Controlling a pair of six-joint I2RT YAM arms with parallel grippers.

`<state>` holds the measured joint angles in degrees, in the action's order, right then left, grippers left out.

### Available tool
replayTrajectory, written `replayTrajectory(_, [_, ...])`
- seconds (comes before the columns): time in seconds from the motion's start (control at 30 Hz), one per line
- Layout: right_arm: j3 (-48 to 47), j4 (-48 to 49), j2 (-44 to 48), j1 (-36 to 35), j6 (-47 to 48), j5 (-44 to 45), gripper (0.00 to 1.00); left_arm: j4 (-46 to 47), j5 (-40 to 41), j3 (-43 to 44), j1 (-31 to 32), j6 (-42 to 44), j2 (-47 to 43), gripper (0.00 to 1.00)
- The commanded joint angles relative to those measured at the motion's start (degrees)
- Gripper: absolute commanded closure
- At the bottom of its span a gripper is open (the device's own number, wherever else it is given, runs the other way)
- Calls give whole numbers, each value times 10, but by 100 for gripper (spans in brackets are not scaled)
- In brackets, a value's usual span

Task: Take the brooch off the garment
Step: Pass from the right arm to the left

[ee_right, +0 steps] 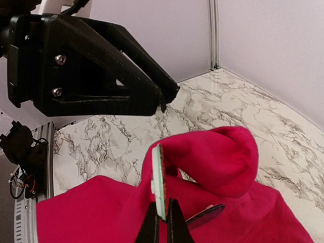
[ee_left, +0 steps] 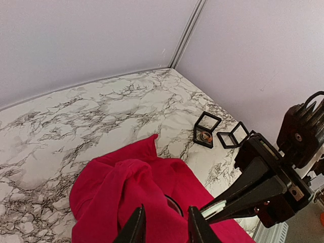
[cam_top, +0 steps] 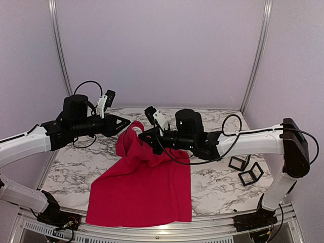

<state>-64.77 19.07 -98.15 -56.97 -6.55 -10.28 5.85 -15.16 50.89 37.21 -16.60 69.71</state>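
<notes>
Pinching the brooch point(ee_right: 158, 177) (edge-on), right end effector point(ee_right: 163, 223) touches the garment point(ee_right: 223, 157).

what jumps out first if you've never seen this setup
The bright red T-shirt dominates, spread over the near middle of the marble table with its far end raised into a peak between the two arms. There the right gripper is shut on a thin pale green disc seen edge on, the left gripper close by with jaws slightly apart. Two small black frames sit at the table's right.
</notes>
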Motion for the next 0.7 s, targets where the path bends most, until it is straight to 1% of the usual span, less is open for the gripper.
replayTrajectory(0.0, [16,68,34,-2,27,-50,100,-55,-73,32,-21,77,-10,70])
replayTrajectory(0.13, [22,78,40,-1,44,-63,100,-127,-93,63,-21,157,-14,64])
replayTrajectory(0.17, [22,78,39,-2,53,-63,100,-139,-91,69,-21,180,-15,59])
replayTrajectory(0.23, [24,84,41,-5,79,-58,100,-155,-85,77,-21,229,-18,52])
replayTrajectory(0.27, [27,89,43,-7,94,-51,100,-157,-83,78,-21,251,-21,52])
replayTrajectory(0.5, [36,112,43,-18,175,-25,100,-148,-82,65,-21,413,-45,54])
replayTrajectory(0.67, [39,119,41,-23,217,-21,100,-128,-99,47,-20,517,-66,61])
